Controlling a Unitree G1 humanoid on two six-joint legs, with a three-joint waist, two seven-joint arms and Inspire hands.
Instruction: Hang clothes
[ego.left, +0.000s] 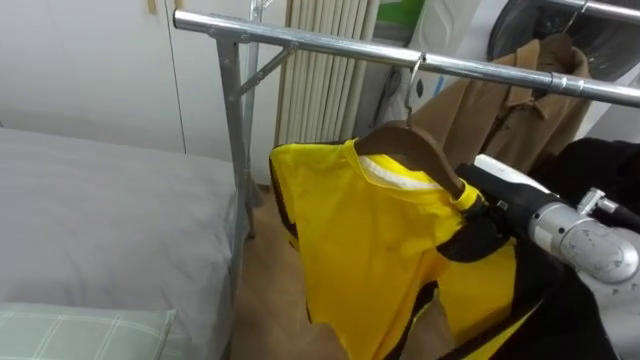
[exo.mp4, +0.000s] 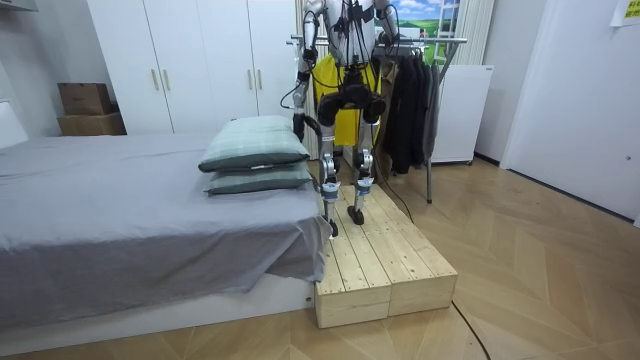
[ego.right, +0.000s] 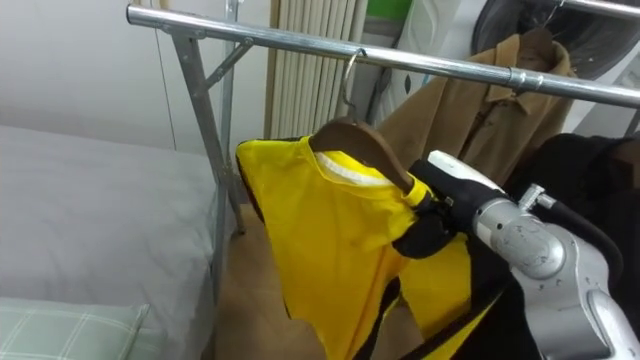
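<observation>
While the left hand (exo.mp4: 299, 125) hangs low by the bed (ego.left: 110, 200), state unreadable, the yellow shirt (ego.left: 370, 250) sits on a wooden hanger (ego.left: 410, 145) toward the left end of the rail (ego.left: 320, 42), hook (ego.left: 415, 75) seemingly over it. Right hand (ego.left: 480, 225) has its fingers curled round the hanger's right end. Tan coat (ego.left: 520, 110) hangs further right. Judged nearly done: what remains is seating the hook and letting go.
</observation>
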